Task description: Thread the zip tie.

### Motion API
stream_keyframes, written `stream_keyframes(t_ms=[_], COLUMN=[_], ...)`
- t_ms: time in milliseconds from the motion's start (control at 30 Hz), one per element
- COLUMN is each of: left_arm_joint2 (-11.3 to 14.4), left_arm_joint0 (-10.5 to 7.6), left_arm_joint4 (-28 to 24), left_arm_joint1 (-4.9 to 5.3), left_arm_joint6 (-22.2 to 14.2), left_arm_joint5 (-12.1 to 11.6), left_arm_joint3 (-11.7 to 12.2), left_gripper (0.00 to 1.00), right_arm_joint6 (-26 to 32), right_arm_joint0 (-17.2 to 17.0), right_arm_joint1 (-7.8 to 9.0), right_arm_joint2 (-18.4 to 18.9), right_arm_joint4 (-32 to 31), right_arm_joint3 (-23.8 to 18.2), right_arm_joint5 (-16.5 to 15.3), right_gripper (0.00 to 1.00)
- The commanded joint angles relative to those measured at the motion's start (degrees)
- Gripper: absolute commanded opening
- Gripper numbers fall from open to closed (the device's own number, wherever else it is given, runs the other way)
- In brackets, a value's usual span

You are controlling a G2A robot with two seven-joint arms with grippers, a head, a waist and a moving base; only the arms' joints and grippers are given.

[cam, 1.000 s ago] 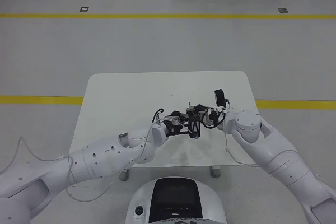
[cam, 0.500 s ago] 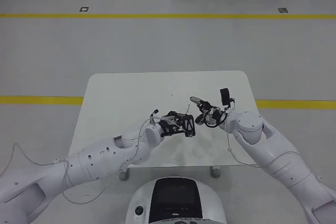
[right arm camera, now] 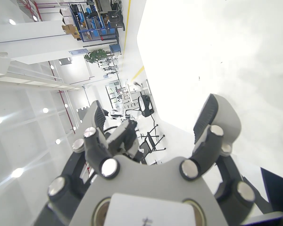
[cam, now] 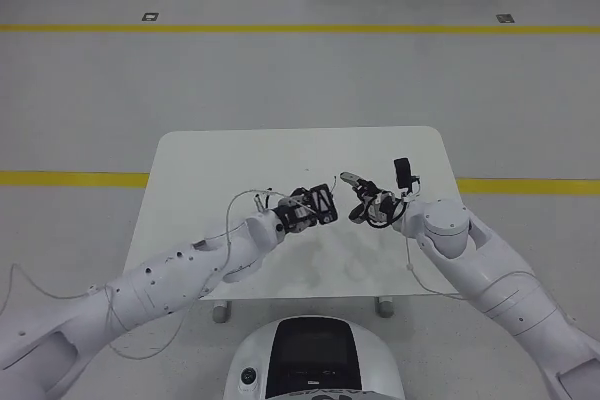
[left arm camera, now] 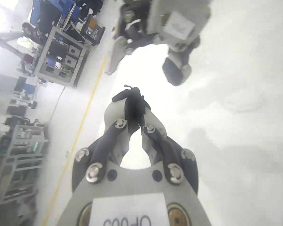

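Left gripper [left arm camera: 132, 95]: pinched closed above the white table [cam: 210, 160]; a thin dark tip, taken to be the zip tie [left arm camera: 128, 86], is held between its pads. Right gripper [right arm camera: 155, 105]: spread wide, nothing held, stationed near the left. Progress: no closed loop is seen, so threading is judged unfinished.
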Motion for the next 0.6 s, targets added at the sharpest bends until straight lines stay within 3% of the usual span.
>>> stream_keyframes(t_ms=[0,133,267,300,400,567], left_arm_joint2=[-2.0,-5.68,-9.21,-9.82,-8.95,-5.66], left_arm_joint0=[0.43,1.63,3.21,3.71,4.32,2.5], left_arm_joint4=[-3.06,-8.12,-13.35,-15.34,-18.83,-24.59], left_arm_joint1=[0.45,1.63,3.05,3.44,4.55,6.56], left_arm_joint6=[0.78,2.89,7.46,8.94,11.55,14.0], left_arm_joint5=[-1.5,-6.65,-14.87,-17.96,-17.96,-17.96], left_arm_joint3=[1.14,3.28,6.18,6.55,6.21,6.48], left_gripper=[0.0,0.0,0.0,0.0,0.0,0.0], right_arm_joint6=[0.0,0.0,0.0,0.0,0.0,0.0], right_arm_joint0=[0.0,0.0,0.0,0.0,0.0,0.0], right_arm_joint1=[0.0,0.0,0.0,0.0,0.0,0.0], right_arm_joint2=[0.0,0.0,0.0,0.0,0.0,0.0], right_arm_joint4=[0.0,0.0,0.0,0.0,0.0,0.0], right_arm_joint3=[0.0,0.0,0.0,0.0,0.0,0.0], right_arm_joint5=[0.0,0.0,0.0,0.0,0.0,0.0], right_gripper=[1.0,1.0,1.0,1.0,1.0,1.0])
